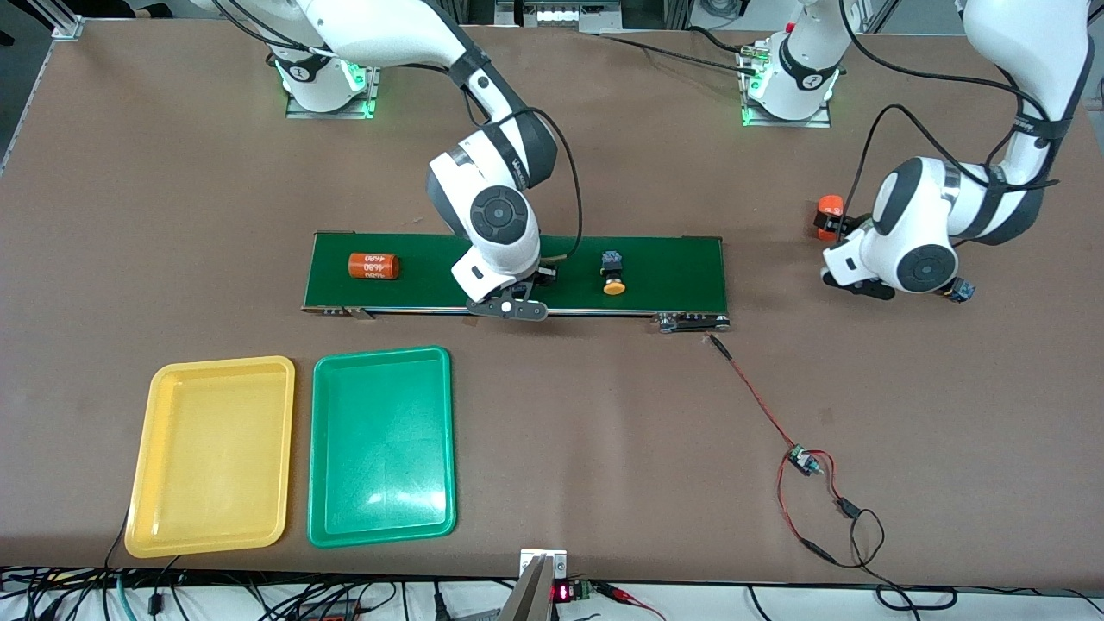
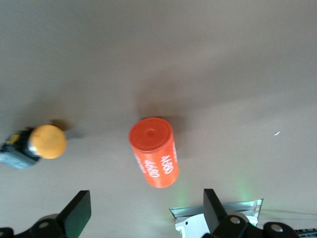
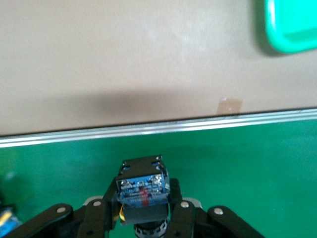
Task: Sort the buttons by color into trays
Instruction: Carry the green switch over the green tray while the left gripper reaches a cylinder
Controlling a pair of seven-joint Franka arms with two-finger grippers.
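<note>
Button, gripped point(image 3: 142, 191): black-and-blue body, cap hidden; clamped between the right gripper point(image 1: 511, 304) fingers over the dark-green belt point(image 1: 673, 263), mid-worktop.
Button, orange-yellow cap point(image 1: 613, 274): lying on the belt, toward the left arm's end.
Button, orange-yellow cap point(image 2: 34, 145): on the bare worktop near the left arm's end, beside 1 orange cylinder point(image 2: 155, 151).
Second cylinder, marked 4680 point(image 1: 373, 266): on the belt.
Left gripper point(image 2: 146, 213): above the cylinder on the bare worktop, jaws apart.
Trays, yellow point(image 1: 211, 454) and green point(image 1: 382, 445): side by side, near the front edge.
</note>
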